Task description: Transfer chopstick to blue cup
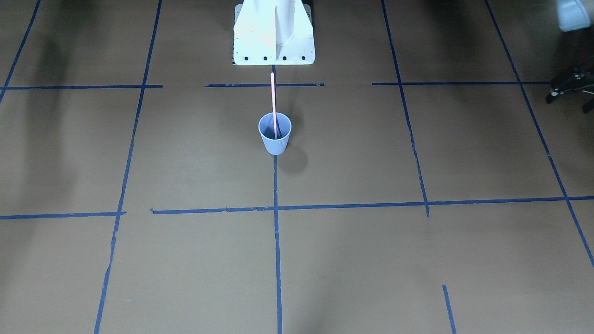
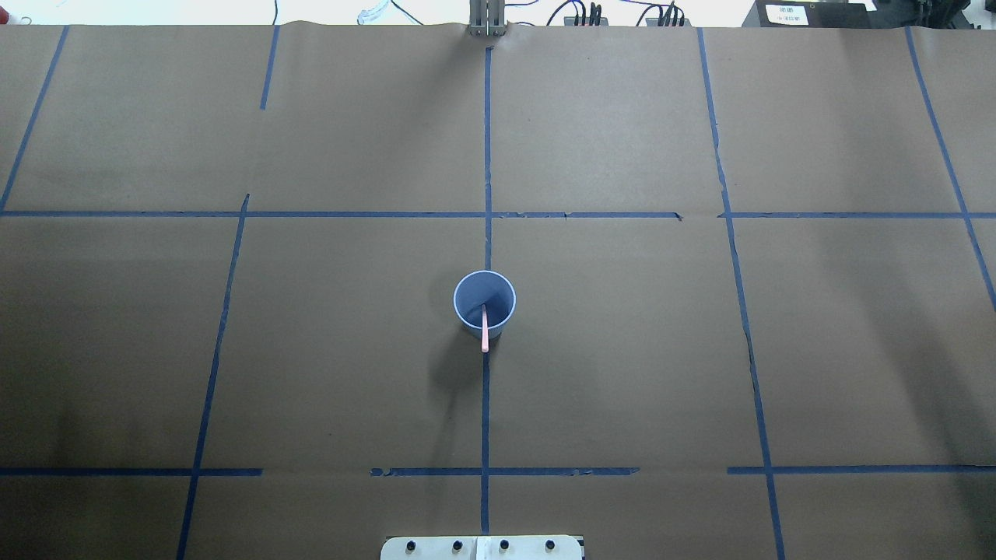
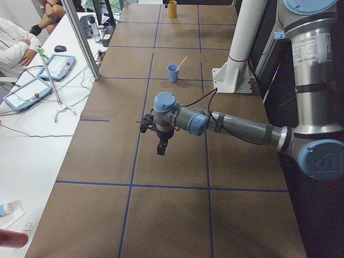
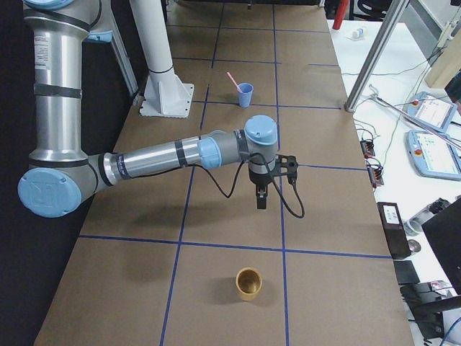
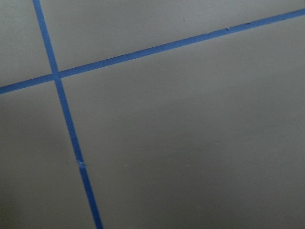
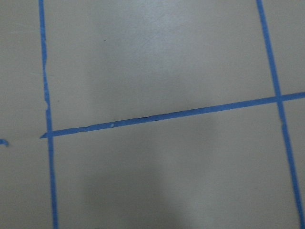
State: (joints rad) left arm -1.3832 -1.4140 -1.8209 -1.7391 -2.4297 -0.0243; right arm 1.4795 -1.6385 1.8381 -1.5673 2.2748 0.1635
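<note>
So the chopstick [image 1: 274, 104] is sitting in the blue cup [image 1: 276, 146]. Its lower end is down inside and the upper part leans over the rim on the robot's side, sticking up well past the top. The cup stands upright near the middle of the tabletop [image 2: 622, 350], right on the centre blue tape line [image 2: 485, 404], a bit out from the white pedestal [image 1: 274, 41] of the robot base.

Neither arm is touching anything. The left end effector [image 3: 160, 149] hangs pointing down over bare brown paper, well apart from the cup. Only the side camera gives a proper look at it, and its fingers are spread. Same deal with the right end effector [image 4: 261, 200]: it points down, hovers over the paper at the other end of the tabletop, and its fingers are spread too. Both wrist cameras show nothing but brown paper and crossing tape.

Other stuff: a gold-coloured cup [image 4: 249, 282] stands upright near the right end of the tabletop, just past the right end effector. A person's white sleeve [image 3: 11, 37] shows at a side desk next to a couple of control tablets [image 3: 27, 92].
</note>
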